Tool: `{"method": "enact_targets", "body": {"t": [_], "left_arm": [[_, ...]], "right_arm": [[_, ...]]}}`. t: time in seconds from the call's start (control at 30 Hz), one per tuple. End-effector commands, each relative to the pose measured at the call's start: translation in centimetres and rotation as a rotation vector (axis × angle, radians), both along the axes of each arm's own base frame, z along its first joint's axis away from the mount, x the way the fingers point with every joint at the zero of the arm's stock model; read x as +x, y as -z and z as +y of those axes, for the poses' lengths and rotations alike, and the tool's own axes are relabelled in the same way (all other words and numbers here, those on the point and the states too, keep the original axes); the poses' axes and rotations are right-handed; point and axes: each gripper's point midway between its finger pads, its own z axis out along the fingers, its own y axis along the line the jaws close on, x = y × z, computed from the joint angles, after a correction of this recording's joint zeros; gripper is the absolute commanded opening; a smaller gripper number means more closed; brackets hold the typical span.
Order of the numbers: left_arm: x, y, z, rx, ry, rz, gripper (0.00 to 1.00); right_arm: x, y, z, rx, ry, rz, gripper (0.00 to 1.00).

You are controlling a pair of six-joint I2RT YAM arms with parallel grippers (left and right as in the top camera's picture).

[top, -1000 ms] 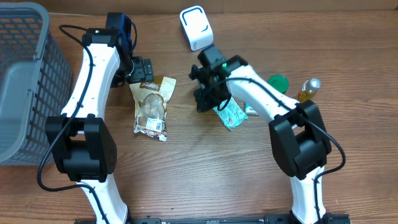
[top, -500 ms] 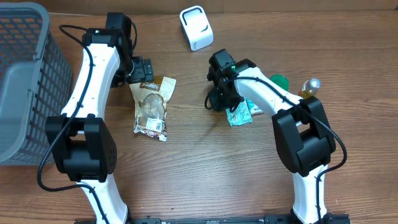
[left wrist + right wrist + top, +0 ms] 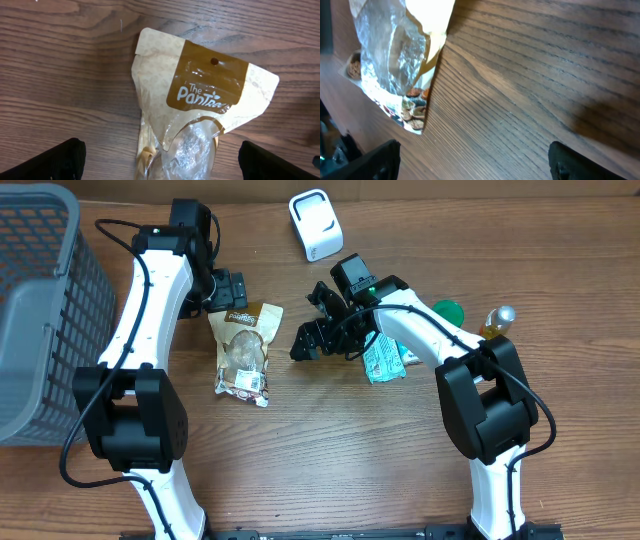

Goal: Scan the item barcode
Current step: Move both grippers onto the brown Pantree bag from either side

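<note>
Right hand (image 3: 312, 322) swung left off green packet (image 3: 382, 360), fingers spread.

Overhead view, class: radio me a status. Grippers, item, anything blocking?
Left gripper open over tan snack pouch, not gripping. Right gripper open, empty; green packet lies beside its arm. Nothing blocks the white scanner.

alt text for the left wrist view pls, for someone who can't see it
A tan snack pouch with a brown label in white lettering and a clear window lies flat on a wooden table, filling the middle of the view. The left tool is open, with its dark fingers showing in the two bottom corners.
</note>
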Motion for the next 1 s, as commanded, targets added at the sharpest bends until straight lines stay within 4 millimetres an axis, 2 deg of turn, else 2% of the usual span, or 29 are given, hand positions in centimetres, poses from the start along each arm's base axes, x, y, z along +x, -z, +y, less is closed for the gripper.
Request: {"method": "enact_targets", "body": {"t": [0.0, 0.1, 0.13, 0.17, 0.23, 0.27, 0.3, 0.47, 0.53, 0.6, 0.7, 0.8, 0.97], "left_arm": [[-0.8, -0.2, -1.8, -0.092, 0.03, 0.036, 1.0], [-2.2, 0.0, -1.3, -0.07, 0.028, 0.092, 1.0], [-2.7, 0.2, -1.1, -0.055, 0.025, 0.111, 0.91], [-3.1, 0.3, -1.0, -0.051, 0.024, 0.13, 0.78], [-4.3, 0.7, -0.7, -0.034, 0.021, 0.179, 0.4], [-4.8, 0.9, -0.4, -0.022, 0.019, 0.197, 0.27], [-5.2, 1.1, -0.1, -0.004, 0.018, 0.214, 0.22], [-6.2, 2.5, 0.5, 0.028, 0.007, 0.251, 0.17], [-6.1, 4.4, 0.9, 0.05, -0.015, 0.241, 0.15], [-6.1, 5.5, 1.6, 0.088, -0.084, 0.225, 0.11], [-5.7, 7.0, 1.8, 0.091, -0.162, 0.191, 0.11], [-5.4, 7.9, -0.6, -0.04, -0.138, 0.182, 0.14], [-5.1, 7.6, -5.1, -0.224, 0.037, 0.17, 0.15]], "right_arm": [[0.7, -1.3, 0.8, 0.041, 0.013, -0.007, 1.0], [1.0, -1.3, 0.6, 0.044, 0.019, -0.014, 1.0], [1.1, -1.3, 0.6, 0.044, 0.021, -0.015, 1.0], [1.1, -1.4, 0.5, 0.045, 0.022, -0.016, 1.0], [1.3, -1.4, 0.6, 0.048, 0.022, -0.023, 1.0], [1.3, -1.4, 0.6, 0.05, 0.022, -0.026, 1.0], [1.5, -1.5, 0.7, 0.054, 0.022, -0.033, 1.0], [2.8, -1.2, 0.3, 0.017, 0.081, -0.068, 1.0], [3.3, -1.1, 0.2, 0.005, 0.096, -0.085, 1.0], [3.5, -1.0, 0.0, -0.01, 0.127, -0.081, 1.0], [4.1, -0.7, -0.6, -0.047, 0.163, -0.097, 1.0], [4.4, -0.6, -0.8, -0.057, 0.173, -0.108, 1.0], [5.5, -0.7, -1.9, -0.057, 0.228, -0.101, 1.0]]}}
